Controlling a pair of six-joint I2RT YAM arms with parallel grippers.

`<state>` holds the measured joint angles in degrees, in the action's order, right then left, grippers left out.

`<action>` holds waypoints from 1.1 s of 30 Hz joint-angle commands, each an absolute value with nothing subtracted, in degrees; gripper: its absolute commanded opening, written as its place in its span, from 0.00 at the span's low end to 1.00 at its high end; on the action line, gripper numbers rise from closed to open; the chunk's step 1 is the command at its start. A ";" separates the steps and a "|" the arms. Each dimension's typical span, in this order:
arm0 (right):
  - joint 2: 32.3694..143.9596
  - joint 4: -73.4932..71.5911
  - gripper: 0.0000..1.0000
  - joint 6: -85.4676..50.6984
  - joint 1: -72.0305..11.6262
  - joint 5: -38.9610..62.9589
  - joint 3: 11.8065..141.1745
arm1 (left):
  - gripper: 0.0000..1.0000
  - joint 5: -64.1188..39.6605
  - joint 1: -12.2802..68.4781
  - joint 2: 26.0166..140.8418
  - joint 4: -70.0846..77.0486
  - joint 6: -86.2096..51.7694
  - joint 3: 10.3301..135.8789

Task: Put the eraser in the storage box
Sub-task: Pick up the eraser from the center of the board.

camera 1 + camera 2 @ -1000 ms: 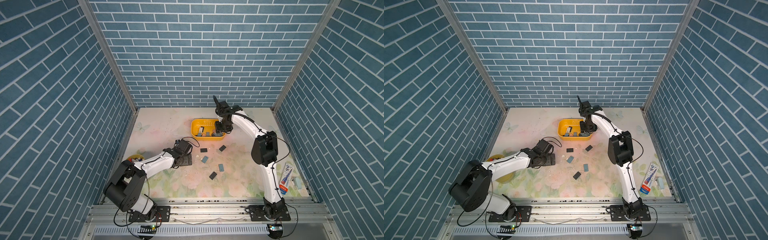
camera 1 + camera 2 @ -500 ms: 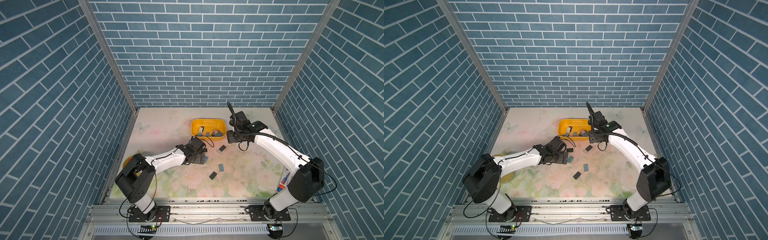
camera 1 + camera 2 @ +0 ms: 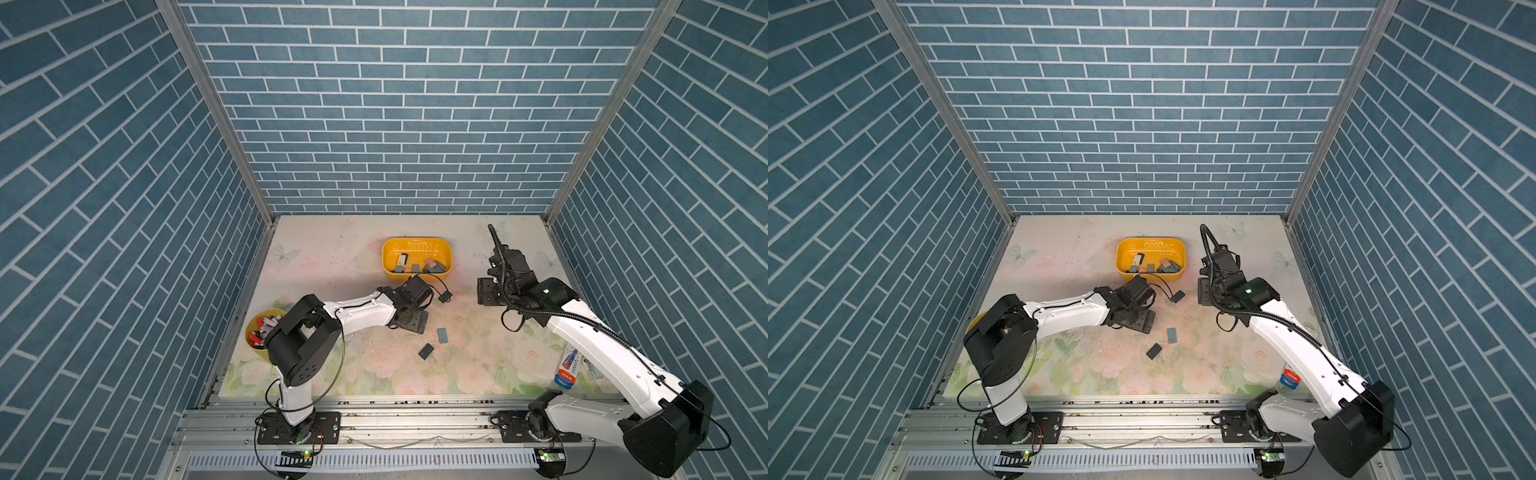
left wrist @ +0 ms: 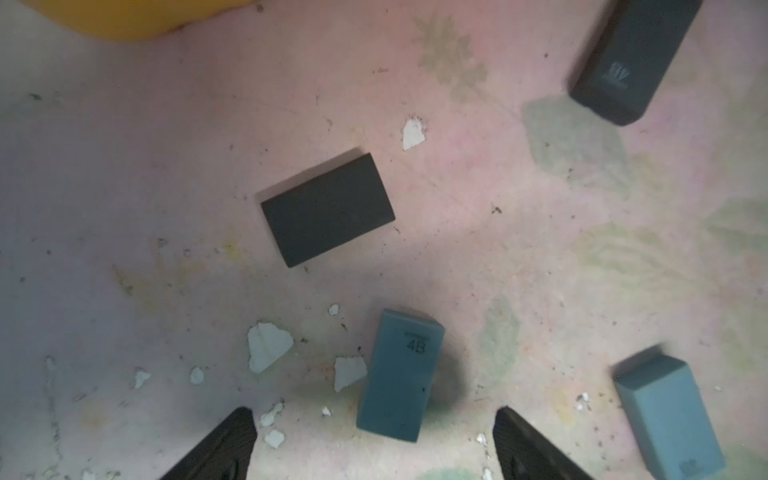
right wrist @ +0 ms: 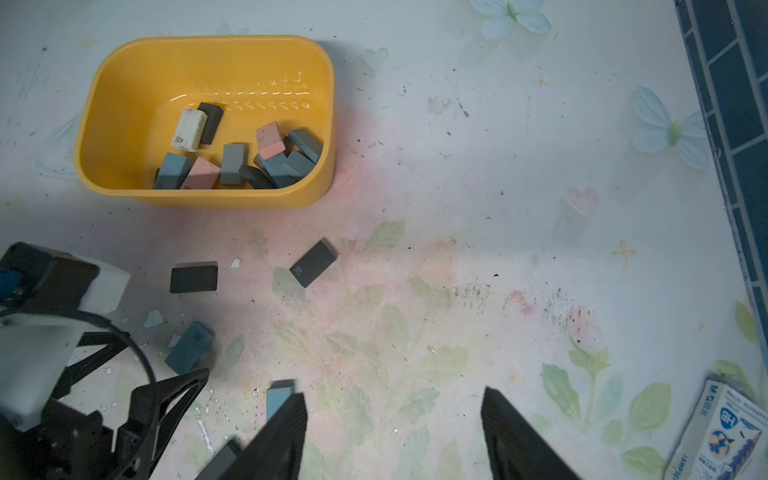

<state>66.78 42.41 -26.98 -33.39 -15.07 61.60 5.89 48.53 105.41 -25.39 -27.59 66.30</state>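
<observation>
The blue-grey eraser (image 4: pixel 401 376) marked 4B lies flat near the middle of the counter (image 3: pixel 332 257), outside the yellow storage box (image 5: pixel 137 104). The box sits toward the counter's far edge and holds other erasers (image 5: pixel 232 164). The left gripper (image 4: pixel 372 411) straddles the eraser, jaws wide, gripping nothing. The right gripper (image 5: pixel 393 395) hovers toward the right edge, jaws apart and empty.

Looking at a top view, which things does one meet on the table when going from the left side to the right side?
Round yellow cup of pens → storage box → right gripper → HB carton. The left gripper and the loose erasers overlap the box in this order, so they are left out.
</observation>
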 commanded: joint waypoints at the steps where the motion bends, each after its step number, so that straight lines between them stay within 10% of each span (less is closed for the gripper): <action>1: 65.20 41.93 0.69 -30.13 -33.61 -16.07 59.25 | 0.92 5.26 48.80 107.23 -26.88 -26.37 67.89; 33: 64.85 42.67 0.72 -33.13 -38.03 -16.66 55.82 | 0.50 2.60 48.87 107.46 -28.50 -28.63 62.29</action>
